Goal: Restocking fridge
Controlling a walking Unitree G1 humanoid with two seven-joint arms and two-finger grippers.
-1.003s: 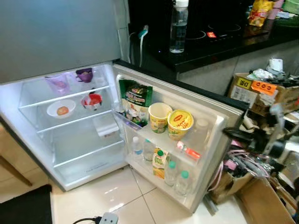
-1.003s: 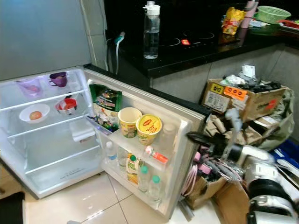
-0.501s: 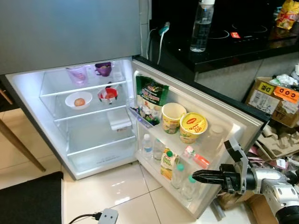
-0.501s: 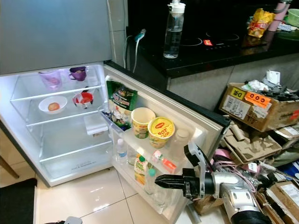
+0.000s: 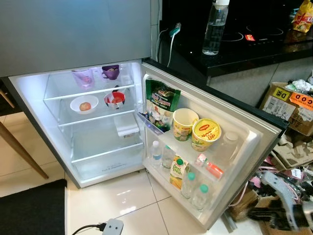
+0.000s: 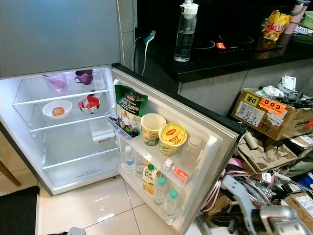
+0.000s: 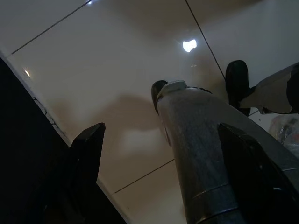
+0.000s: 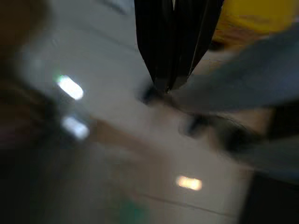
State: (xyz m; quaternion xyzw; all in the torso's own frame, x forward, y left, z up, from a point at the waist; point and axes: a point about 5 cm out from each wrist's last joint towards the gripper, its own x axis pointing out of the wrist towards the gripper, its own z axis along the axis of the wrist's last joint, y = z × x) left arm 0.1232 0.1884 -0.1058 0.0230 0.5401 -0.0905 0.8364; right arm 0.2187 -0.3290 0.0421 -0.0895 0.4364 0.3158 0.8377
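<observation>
The fridge [image 5: 98, 161] stands open, its shelves lit. On its top shelf are two purple cups [image 5: 83, 77]; below them sit a white bowl [image 5: 84, 104] and a red bowl [image 5: 115, 99]. The door [image 5: 244, 147] holds a green snack bag [image 5: 161, 105], two noodle cups [image 5: 205, 133], a juice carton [image 5: 178, 171] and small bottles [image 5: 195, 188]. A clear water bottle [image 5: 215, 27] stands on the black counter. My right gripper [image 5: 264, 214] is low, right of the door's outer edge, blurred; in the right wrist view its fingers [image 8: 159, 46] are pressed together, holding nothing. My left gripper [image 7: 161, 128] hangs open over the floor beside my leg.
Cardboard boxes [image 5: 293, 105] and clutter crowd the floor right of the door. The black counter [image 5: 244, 49] runs behind the door. A power strip [image 5: 112, 227] and a black mat [image 5: 29, 210] lie on the tiles in front; a wooden leg [image 5: 19, 147] slants at left.
My right arm has dropped from in front of the door's lower shelf to low at the bottom right, now blurred. The camera has shifted slightly; the fridge contents look unchanged.
</observation>
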